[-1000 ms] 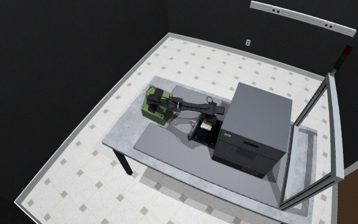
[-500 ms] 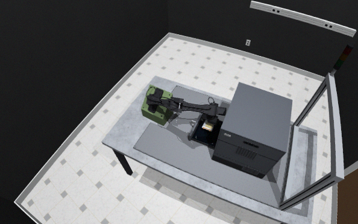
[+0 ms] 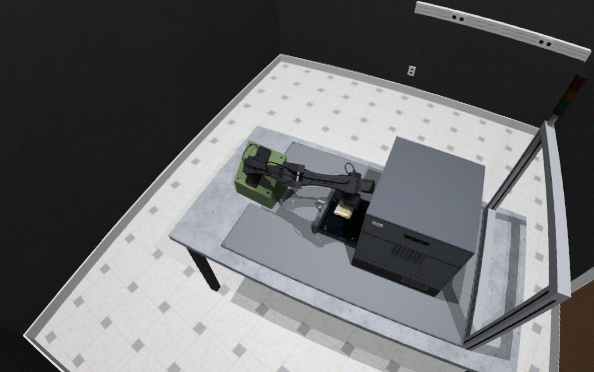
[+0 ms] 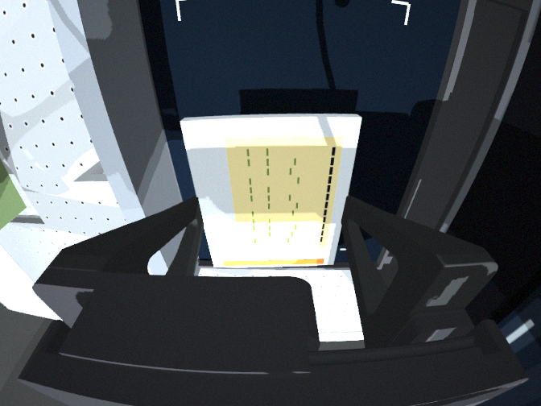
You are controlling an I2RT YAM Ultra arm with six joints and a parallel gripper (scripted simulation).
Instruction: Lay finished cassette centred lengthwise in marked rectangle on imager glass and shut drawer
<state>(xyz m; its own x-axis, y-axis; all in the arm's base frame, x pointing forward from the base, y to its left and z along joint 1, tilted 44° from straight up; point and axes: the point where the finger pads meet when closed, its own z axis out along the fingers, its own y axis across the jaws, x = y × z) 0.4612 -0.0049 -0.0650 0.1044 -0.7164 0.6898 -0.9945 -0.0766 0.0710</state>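
My gripper (image 4: 272, 204) is shut on the finished cassette (image 4: 270, 188), a white plate with a yellow gel window, green dashed lanes and a black ladder lane. I hold it by its long sides above the dark glass (image 4: 279, 56) of the imager's open drawer. Two white corner marks show at the top of the wrist view, one on the left (image 4: 179, 10) and one on the right (image 4: 404, 12). In the top view the cassette (image 3: 344, 210) hangs over the open drawer (image 3: 340, 222), which sticks out from the grey imager box (image 3: 425, 200). The near corner marks are hidden.
The drawer's raised side rails run on the left (image 4: 126, 130) and right (image 4: 454, 122) of the cassette. A green block (image 3: 260, 177) carries the arm base. A white perforated plate (image 4: 39, 109) lies to the left. A grey mat (image 3: 285, 245) covers the table.
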